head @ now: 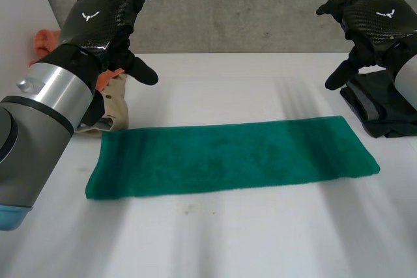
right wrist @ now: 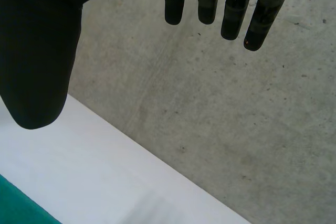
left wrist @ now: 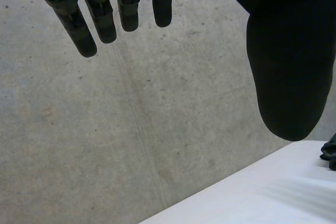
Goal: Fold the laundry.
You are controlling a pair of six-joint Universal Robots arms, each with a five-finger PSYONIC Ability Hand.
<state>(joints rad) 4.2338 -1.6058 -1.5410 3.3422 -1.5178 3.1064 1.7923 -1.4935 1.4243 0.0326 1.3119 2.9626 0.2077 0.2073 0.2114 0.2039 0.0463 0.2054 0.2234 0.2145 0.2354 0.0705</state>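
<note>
1. The green towel [head: 231,157] lies flat on the white table [head: 228,239], near its middle. It is folded into a long narrow strip that runs from left to right.
2. The left hand [head: 107,21] hangs in the air above the far left part of the table, well apart from the towel. In its wrist view the fingers [left wrist: 113,17] are straight and spread from the thumb, and they hold nothing.
3. Under the left hand there is a beige cloth [head: 114,112], just beside the towel's left end. An orange cloth [head: 47,40] is behind it.
4. The right hand [head: 374,17] hangs above the far right part of the table, also released. Its fingers [right wrist: 231,14] are straight and empty.
5. A dark garment [head: 378,112] lies below the right hand, near the towel's right end.
6. A grey concrete wall [head: 247,4] stands behind the table.
</note>
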